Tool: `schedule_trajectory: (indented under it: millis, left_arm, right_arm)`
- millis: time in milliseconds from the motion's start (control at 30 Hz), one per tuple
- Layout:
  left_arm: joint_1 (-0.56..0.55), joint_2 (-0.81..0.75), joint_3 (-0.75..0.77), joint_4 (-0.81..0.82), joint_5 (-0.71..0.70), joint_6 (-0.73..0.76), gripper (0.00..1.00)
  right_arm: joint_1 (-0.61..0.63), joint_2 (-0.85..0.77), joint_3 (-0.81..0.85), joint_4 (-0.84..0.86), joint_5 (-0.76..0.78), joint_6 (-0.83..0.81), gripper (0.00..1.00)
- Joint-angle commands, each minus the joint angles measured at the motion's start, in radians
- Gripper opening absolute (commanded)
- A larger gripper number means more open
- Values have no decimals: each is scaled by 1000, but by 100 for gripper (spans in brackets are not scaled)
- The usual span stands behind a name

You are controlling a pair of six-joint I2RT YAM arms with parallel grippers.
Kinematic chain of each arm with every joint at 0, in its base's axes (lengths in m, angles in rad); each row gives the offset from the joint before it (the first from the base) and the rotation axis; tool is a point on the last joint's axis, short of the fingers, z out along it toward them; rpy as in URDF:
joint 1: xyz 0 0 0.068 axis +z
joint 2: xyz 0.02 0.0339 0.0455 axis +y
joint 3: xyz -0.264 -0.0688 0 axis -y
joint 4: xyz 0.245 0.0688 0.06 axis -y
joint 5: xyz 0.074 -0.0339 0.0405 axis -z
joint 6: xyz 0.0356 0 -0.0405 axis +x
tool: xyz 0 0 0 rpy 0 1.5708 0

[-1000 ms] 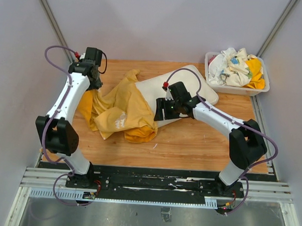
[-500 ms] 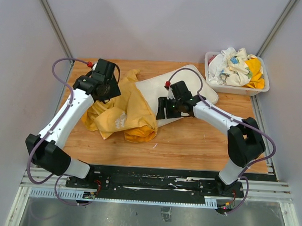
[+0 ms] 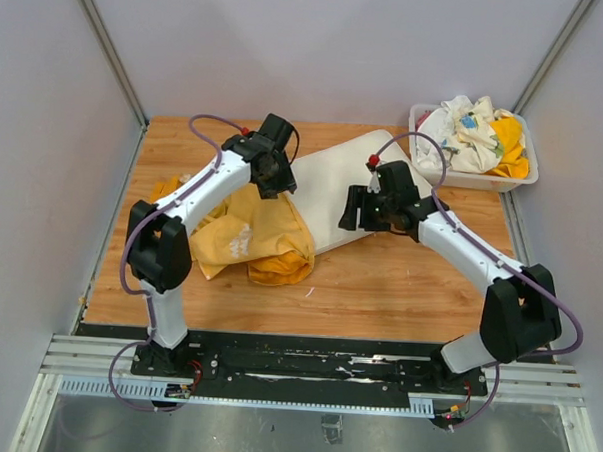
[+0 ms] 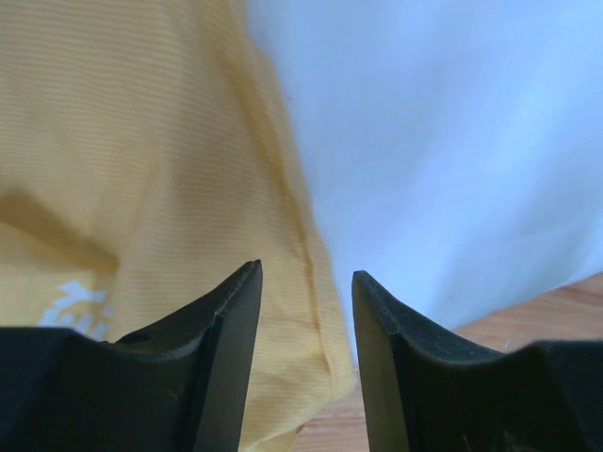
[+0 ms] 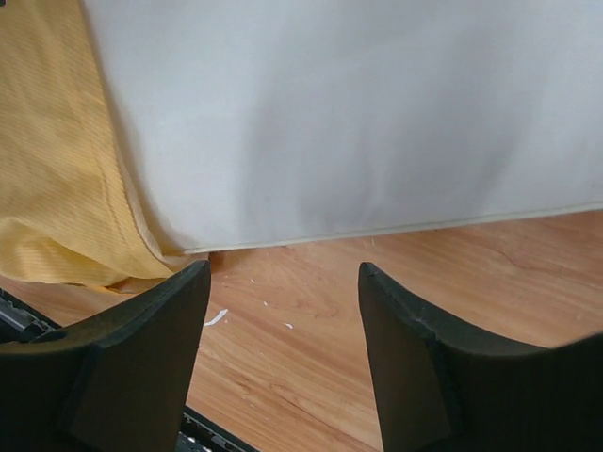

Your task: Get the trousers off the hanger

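**Yellow trousers and both grippers, seen from above and from the wrists.** The trousers (image 3: 246,229) are lying crumpled on the left half of the table (image 3: 379,289). Their right edge is touching, and appears to be overlapping, the left end of a white pad (image 3: 328,187). This pad is the hanger, showing in every view.

The left gripper (image 3: 275,175) is hovering over the seam where yellow cloth meets the pad, its jaws parted with nothing between them. The right gripper (image 3: 354,210) is hanging above the pad's near edge, jaws spread wide and likewise empty. A bin (image 3: 474,180) of other clothes is sitting at the far right corner, well apart.

**Risks, as judged.**
- A left pinch at this seam is risking catching the pad together with the cloth, so that a pull is dragging both.
- With the hanger unheld, pulling on fabric alone is likely to be sliding the whole bundle rather than freeing it.
- The right gripper, closing where it is hanging now, is risking seizing only air, not the hanger.
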Motion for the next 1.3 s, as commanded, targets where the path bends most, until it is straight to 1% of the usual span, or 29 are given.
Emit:
schedule_trajectory:
  millis: [0,233,400,433,467,533,600,633,900,967,1100,1267]
  left_arm:
    - [-34,73,96,-45,46,-39,48]
    - [-39,123,93,-50,38,-38,52]
    - [-67,184,124,-86,6,-27,51]
    - [-74,190,121,-87,1,-24,46]
    - [-78,197,116,-88,1,-24,37]
    - [-83,202,100,-81,5,-22,25]
    - [-88,198,86,-72,5,-20,6]
    - [-89,192,83,-73,3,-18,1]
    - [-94,68,43,-96,-47,37,0]
    - [-94,39,18,-86,-27,46,0]
    - [-96,5,-35,-48,11,48,0]
    - [-97,11,-48,-41,27,63,0]
  right_arm:
    - [-32,-50,-59,21,30,16,65]
    - [-47,-101,-124,57,24,32,66]
    - [-66,-123,-149,70,21,37,66]
    - [-71,-124,-151,73,19,39,66]
    - [-77,-125,-152,77,17,41,66]
    - [-86,-126,-150,80,16,45,66]
    - [-98,-126,-141,79,23,51,66]
    - [-104,-126,-136,80,27,56,66]
    - [-172,-63,-81,68,89,65,67]
    - [-200,-37,-70,71,125,70,69]
    - [-270,22,-46,89,182,85,70]
    - [-350,94,-14,141,206,112,71]
